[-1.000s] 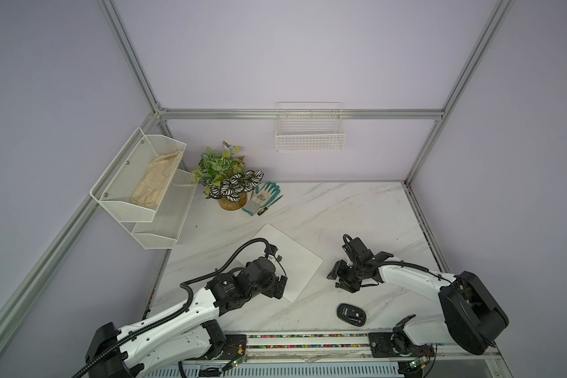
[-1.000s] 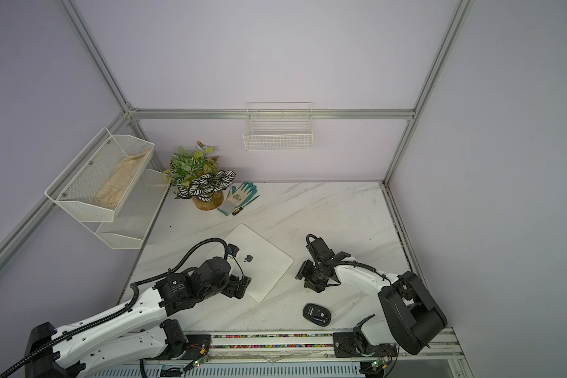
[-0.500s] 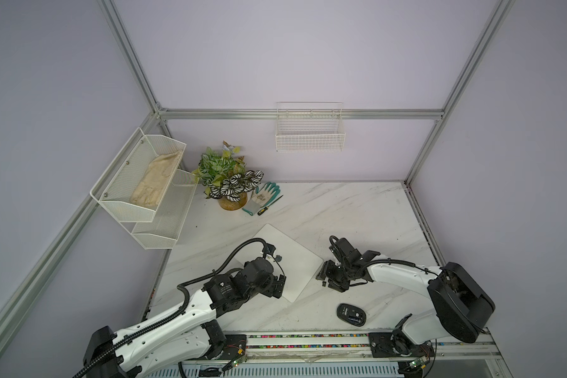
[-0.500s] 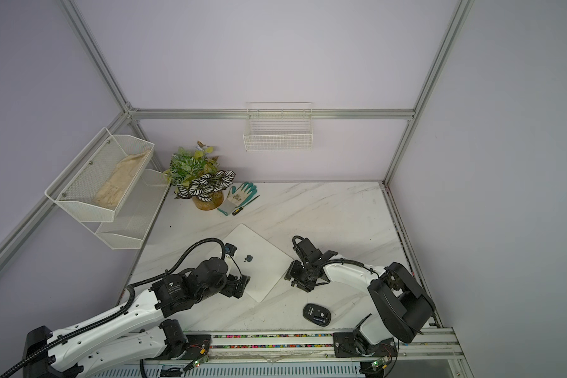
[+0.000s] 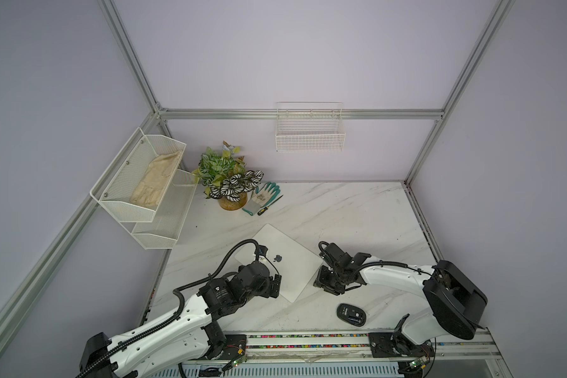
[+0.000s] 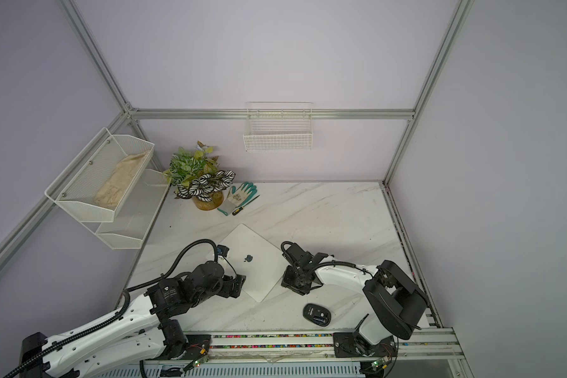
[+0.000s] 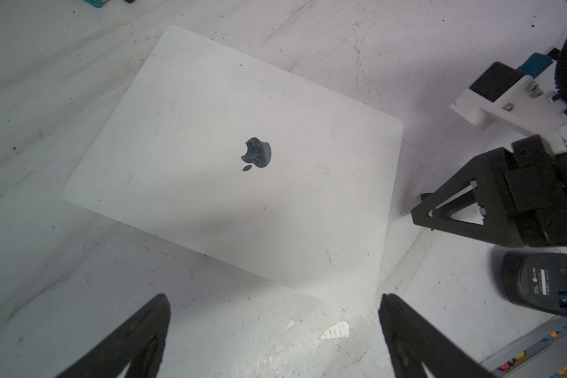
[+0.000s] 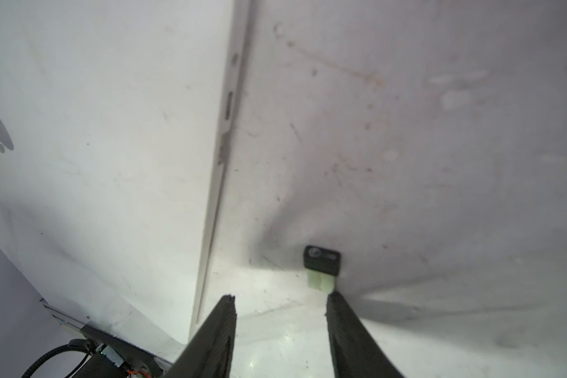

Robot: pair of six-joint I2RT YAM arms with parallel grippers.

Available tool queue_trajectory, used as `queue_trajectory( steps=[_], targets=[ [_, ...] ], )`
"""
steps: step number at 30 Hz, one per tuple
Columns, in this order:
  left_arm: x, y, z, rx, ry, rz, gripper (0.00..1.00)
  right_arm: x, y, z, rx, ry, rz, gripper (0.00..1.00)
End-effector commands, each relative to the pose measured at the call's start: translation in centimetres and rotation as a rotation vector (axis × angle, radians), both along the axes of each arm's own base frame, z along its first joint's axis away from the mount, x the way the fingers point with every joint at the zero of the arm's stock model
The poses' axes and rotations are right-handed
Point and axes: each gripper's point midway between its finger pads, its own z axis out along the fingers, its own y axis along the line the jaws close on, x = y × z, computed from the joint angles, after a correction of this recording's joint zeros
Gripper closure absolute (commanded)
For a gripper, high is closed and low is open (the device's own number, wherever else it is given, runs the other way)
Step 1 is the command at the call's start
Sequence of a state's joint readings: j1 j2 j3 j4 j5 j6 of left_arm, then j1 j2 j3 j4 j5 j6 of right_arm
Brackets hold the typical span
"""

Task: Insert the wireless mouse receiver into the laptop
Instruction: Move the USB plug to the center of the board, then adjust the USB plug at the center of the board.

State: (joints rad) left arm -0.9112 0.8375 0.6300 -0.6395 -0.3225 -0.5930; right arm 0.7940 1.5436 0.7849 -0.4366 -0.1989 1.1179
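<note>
The laptop (image 5: 292, 271) (image 6: 259, 275) lies closed on the marble table, its dark logo facing up (image 7: 236, 183). In the right wrist view its side edge (image 8: 225, 131) shows slot-shaped ports. The wireless mouse receiver (image 8: 322, 266), a tiny black stub with a pale plug, lies on the table beside that edge, just off one fingertip (image 8: 336, 302). My right gripper (image 8: 280, 299) (image 5: 324, 282) (image 6: 290, 284) is open and holds nothing. My left gripper (image 7: 274, 306) (image 5: 275, 285) (image 6: 239, 284) is wide open, well above the table at the laptop's near edge.
A black mouse (image 5: 351, 315) (image 6: 317, 315) (image 7: 544, 281) lies belly-up near the table's front edge. At the back left stand a potted plant (image 5: 228, 183), a green-white glove (image 5: 264, 194) and a small screwdriver (image 5: 269, 206). A wire shelf (image 5: 144, 193) juts from the left wall.
My right arm has moved left, close up to the laptop's right edge, and its jaws have narrowed somewhat. The left arm has barely moved.
</note>
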Motion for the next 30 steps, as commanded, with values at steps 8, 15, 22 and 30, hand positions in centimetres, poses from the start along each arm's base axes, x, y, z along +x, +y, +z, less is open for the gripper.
queue_trajectory(
  steps=[8, 15, 22, 30],
  targets=[
    [0.1, 0.8, -0.4, -0.013, 0.007, 0.067, 0.0, -1.0, -0.4, -2.6, -0.095, 0.064, 0.012, 0.52],
    [0.0, 1.2, -0.4, -0.011, 0.003, 0.075, 0.0, 0.9, -2.7, 3.2, -0.214, -0.065, 0.08, 0.48],
    [0.3, 1.4, -1.3, -0.033, 0.022, 0.123, 0.0, -0.2, -4.1, 1.1, -0.236, -0.02, 0.056, 0.39],
    [0.3, 1.2, -1.9, -0.042, 0.058, 0.143, 0.0, 0.6, -2.8, -1.1, -0.198, -0.024, 0.052, 0.42]
  ],
)
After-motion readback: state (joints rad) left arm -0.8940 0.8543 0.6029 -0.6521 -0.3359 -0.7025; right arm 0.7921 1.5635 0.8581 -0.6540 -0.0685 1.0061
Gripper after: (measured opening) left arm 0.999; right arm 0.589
